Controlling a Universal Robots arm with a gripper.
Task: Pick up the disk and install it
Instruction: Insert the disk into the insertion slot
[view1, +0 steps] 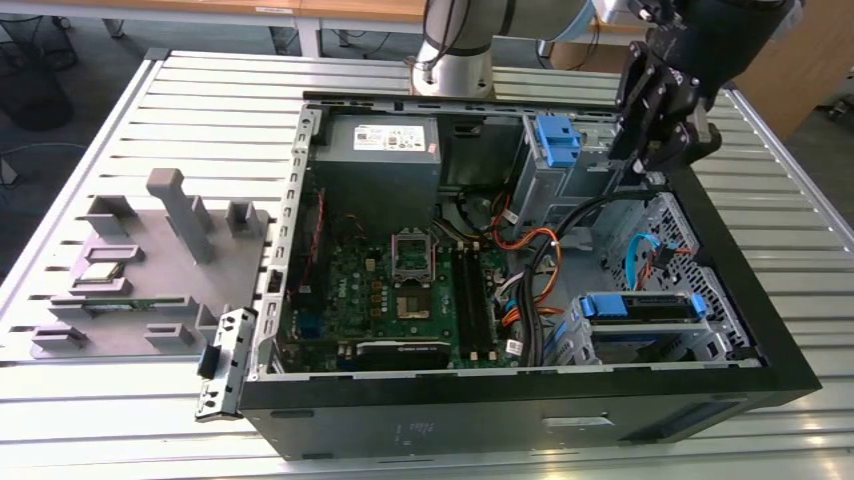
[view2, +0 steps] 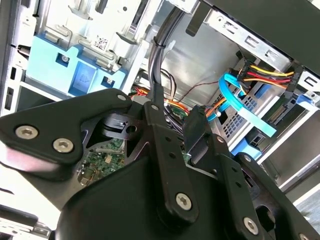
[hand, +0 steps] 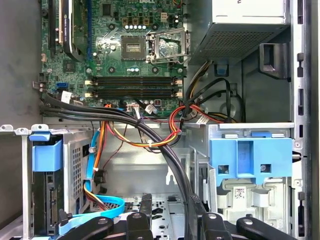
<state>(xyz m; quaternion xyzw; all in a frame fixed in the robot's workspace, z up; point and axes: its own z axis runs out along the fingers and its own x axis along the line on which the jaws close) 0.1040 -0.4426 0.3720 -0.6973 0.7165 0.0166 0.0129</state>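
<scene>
The disk (view1: 642, 307), framed by its blue bracket, lies in the lower drive bay at the front of the open computer case (view1: 747, 330), on the exterior view's right. In the first wrist view the disk (hand: 48, 196) shows end-on in its cage under the blue bracket, with a blue data cable (hand: 102, 209) curling beside it. My gripper (view1: 657, 152) hangs over the case's far front corner on the exterior view's right, well above and behind the disk. It is open and nothing sits in it. Its black linkages fill the foreground in both wrist views.
A second blue bracket (view1: 554, 140) sits on the upper drive cage beside my gripper. Black, orange and red cables (view1: 534, 250) cross between the motherboard (view1: 400, 290) and the bays. The grey power supply (view1: 380, 140) is at the back. A grey parts fixture (view1: 147, 270) lies on the slatted table.
</scene>
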